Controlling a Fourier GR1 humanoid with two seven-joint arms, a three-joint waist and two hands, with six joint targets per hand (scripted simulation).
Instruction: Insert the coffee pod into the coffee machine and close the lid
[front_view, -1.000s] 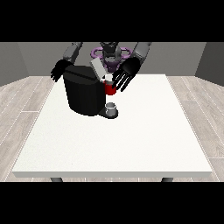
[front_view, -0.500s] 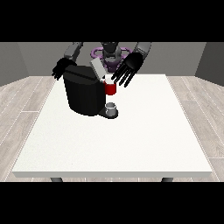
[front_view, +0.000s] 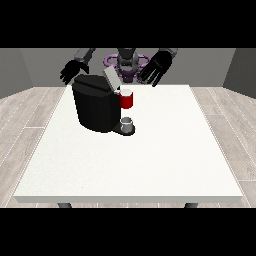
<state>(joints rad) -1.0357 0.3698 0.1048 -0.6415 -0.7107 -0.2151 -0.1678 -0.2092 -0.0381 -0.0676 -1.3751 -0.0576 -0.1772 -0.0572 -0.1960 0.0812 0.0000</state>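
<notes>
I am standing at the far edge of the white tabletop (front_view: 150, 160), facing across it, with both of my arms raised above its far side. The black coffee machine (front_view: 95, 105) is sitting on the far left part of the tabletop. Its grey lid (front_view: 111, 78) is tilting upward at the machine's top right, so it is standing open rather than lying flat. Just below the lid, on the machine's right side, a red thing at the machine (front_view: 127, 99) is showing. Under it, on the machine's low base, a small grey thing (front_view: 128, 123) is resting; I cannot tell whether it is the coffee pod or a cup.

The hand at the view's right (front_view: 156, 67) is hovering in the air to the right of the lid and farther back, apart from the machine. Its fingers are spreading out and pointing down, released, and it is grasping nothing.

The hand at the view's left (front_view: 71, 70) is hanging just behind the machine's upper left corner. Its fingers are also drooping in a relaxed way, holding nothing, and I cannot tell whether they are touching the machine's body.

The near half of the tabletop is lying well apart from both of my hands, and grey wooden floor (front_view: 30, 110) is showing on either side of it.
</notes>
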